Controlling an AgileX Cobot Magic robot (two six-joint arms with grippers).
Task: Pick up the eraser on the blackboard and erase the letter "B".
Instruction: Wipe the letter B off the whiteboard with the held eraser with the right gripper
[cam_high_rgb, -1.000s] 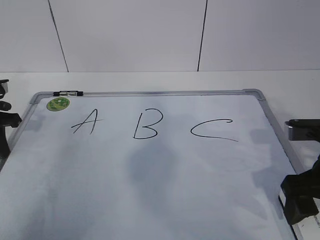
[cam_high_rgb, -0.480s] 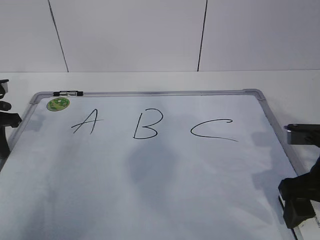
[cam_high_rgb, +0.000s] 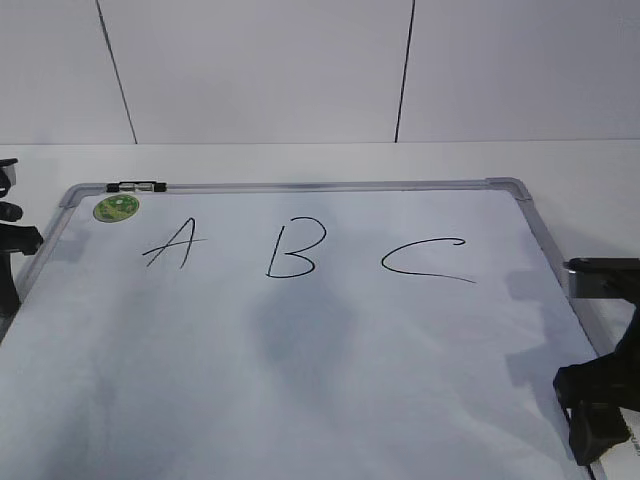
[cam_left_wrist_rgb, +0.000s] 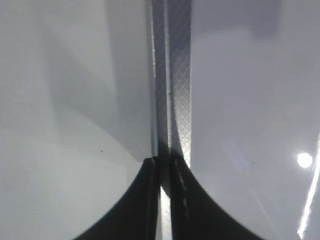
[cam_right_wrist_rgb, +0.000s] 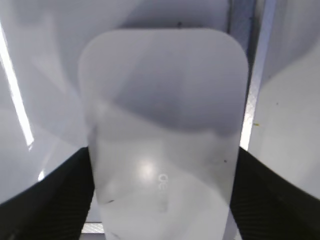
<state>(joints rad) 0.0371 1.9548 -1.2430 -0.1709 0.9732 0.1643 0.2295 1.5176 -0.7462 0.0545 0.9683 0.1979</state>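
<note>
Since a second ago your right gripper has sunk lower at the whiteboard corner; its open fingers now straddle the eraser near the frame, gripping nothing yet. Close off-centre and it could slip before reaching the letter "B"
</note>
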